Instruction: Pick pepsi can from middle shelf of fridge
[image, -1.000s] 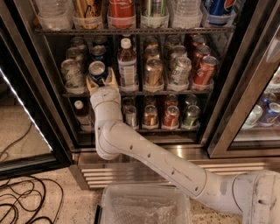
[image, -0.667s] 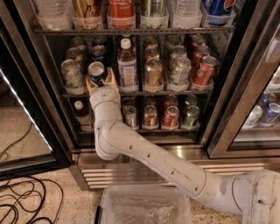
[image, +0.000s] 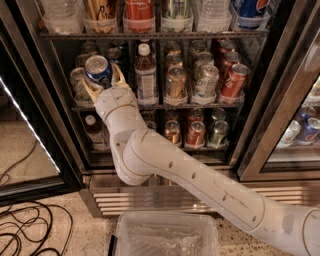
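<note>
Starting with the pepsi can (image: 98, 70): held up off the left end of the middle shelf (image: 200, 106), just out front of the left lane, tipped so as to show the silver top. Guessing tipped like that thanks to being grabbed from low down rather than square-on. Clamped in the gripper (image: 102, 81), fingers (image: 119, 77) pressed to either side, so grasping the can, not loose. Reaching in from the lower right on a white arm (image: 200, 181), seemingly to stay off the tall white-capped bottle (image: 145, 75) just beside. Further right, gold-ish cans (image: 175, 82) and orange-red cans (image: 234, 80) lined up in clear trays, presumably to keep rows tidy and front ones reachable. Outside the fridge (image: 282, 100), a clear bin (image: 167, 235) near the grille (image: 115, 200), maybe for drop-off.
</note>
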